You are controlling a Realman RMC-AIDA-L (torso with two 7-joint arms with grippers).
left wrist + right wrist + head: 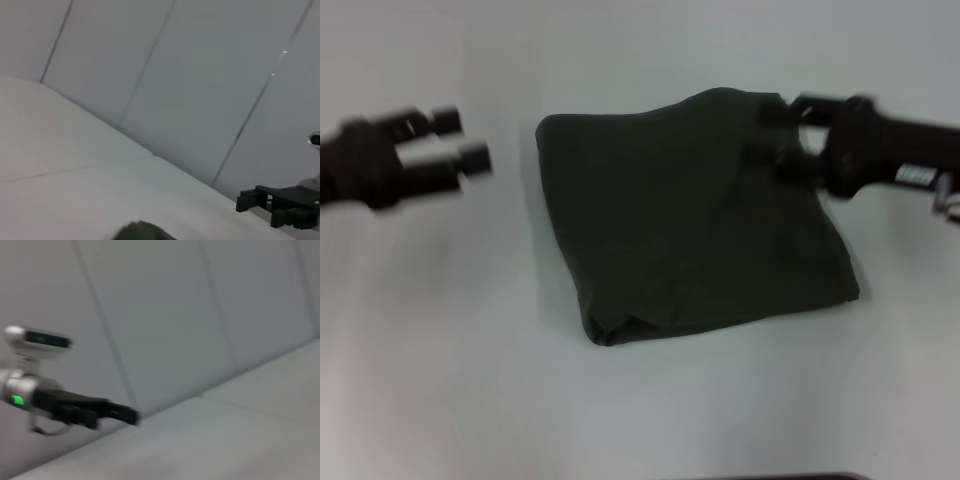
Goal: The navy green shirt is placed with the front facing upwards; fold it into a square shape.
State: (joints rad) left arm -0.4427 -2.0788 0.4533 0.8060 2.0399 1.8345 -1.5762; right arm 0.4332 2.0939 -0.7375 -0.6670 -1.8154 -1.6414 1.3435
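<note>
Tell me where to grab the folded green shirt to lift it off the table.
Probably grip the navy green shirt at its thick near-left corner, coming from the left side with the left gripper; the layers bunch there, while the right gripper hovers over the far corner.

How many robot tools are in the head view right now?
2. The left tool hangs over bare table, apart from the navy green shirt; the right tool is over the shirt's far right corner.

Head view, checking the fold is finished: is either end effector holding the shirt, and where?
Nothing is held. The left end effector is open beside the shirt; the right end effector is open above its far corner.
</note>
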